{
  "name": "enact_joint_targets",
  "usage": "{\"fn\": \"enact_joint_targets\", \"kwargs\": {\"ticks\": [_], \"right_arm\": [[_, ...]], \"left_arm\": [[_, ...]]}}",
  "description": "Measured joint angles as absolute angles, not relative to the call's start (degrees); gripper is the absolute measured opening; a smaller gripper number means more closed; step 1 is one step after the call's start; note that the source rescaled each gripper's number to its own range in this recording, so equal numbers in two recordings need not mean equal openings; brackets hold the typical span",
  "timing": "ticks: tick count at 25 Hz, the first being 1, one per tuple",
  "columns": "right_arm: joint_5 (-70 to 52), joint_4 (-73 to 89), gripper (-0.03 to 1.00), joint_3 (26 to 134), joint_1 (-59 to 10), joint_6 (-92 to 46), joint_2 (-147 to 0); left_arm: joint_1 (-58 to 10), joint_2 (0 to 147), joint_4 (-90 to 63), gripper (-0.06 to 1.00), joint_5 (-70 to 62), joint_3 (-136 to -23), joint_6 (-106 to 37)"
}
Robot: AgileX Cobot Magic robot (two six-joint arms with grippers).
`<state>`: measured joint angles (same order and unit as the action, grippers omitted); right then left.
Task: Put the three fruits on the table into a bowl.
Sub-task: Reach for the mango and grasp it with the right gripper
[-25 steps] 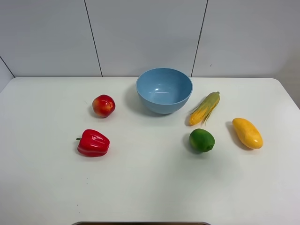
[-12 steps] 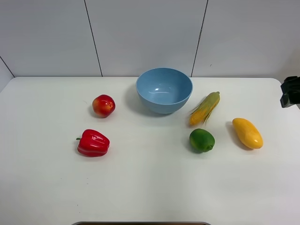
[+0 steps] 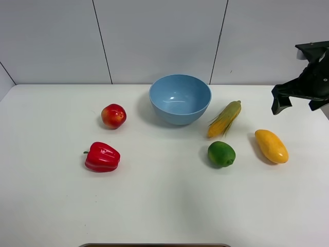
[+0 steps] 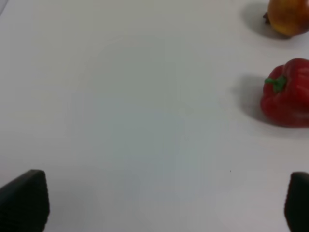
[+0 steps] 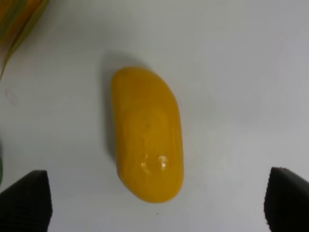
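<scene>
The yellow-orange mango lies on the white table at the right. My right gripper hangs open in the air above and just behind it, empty. A green lime rests left of the mango. The red apple sits left of the light blue bowl, which holds nothing. My left gripper is open over bare tabletop, with nothing between its fingers; it is outside the high view.
A corn cob with green husk lies between the bowl and the mango. A glossy red bell pepper sits in front of the apple.
My right arm has come in from the right edge and moved left over the table toward the mango. The fruits and the bowl have stayed put.
</scene>
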<state>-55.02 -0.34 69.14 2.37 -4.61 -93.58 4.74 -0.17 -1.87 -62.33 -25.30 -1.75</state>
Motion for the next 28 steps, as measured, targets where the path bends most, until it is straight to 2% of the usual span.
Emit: {"fn": "enact_joint_targets", "kwargs": {"ticks": [28], "right_arm": [[-53.1, 1.7, 0.7, 70.2, 2.4, -5.9, -114.6]], "left_arm": [[4.7, -0.2, -1.9, 1.0, -62.3, -25.3, -1.8]]}}
